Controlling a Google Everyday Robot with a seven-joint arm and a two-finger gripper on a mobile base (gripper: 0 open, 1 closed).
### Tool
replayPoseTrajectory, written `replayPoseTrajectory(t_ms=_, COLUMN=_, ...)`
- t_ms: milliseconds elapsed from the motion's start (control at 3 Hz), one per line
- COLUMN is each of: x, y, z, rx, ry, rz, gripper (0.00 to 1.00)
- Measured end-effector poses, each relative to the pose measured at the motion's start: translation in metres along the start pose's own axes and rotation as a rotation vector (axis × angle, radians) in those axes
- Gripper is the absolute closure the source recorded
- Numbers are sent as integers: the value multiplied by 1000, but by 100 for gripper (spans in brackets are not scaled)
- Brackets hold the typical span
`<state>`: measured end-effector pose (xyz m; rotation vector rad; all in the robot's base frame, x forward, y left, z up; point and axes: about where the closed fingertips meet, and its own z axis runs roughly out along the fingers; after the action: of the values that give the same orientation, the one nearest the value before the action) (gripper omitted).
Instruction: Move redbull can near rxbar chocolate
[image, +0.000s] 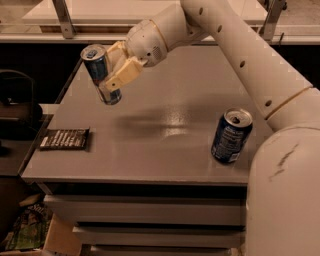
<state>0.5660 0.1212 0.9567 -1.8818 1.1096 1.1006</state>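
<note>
The redbull can (100, 73), slim and blue-and-silver with a silver top, hangs tilted in the air above the left part of the grey table (165, 130). My gripper (113, 69) is shut on it, with a tan finger (121, 76) across its front. The rxbar chocolate (65, 139), a flat dark bar with pale text, lies at the table's left front edge, below and to the left of the held can.
A wider dark blue can (231, 136) with white text stands at the table's right front. My white arm (240, 55) crosses over the table's back right. Drawers (145, 215) sit under the table and clutter lies on the floor at the left.
</note>
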Motion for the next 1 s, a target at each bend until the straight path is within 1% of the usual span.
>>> replayPoseTrajectory(t_ms=333, x=-2, y=1, z=16, rx=-22, ry=-7, rz=2, gripper=100)
replayPoseTrajectory(t_ms=1000, x=9, y=2, z=36, rx=-34, ry=-54, rz=26, gripper=100)
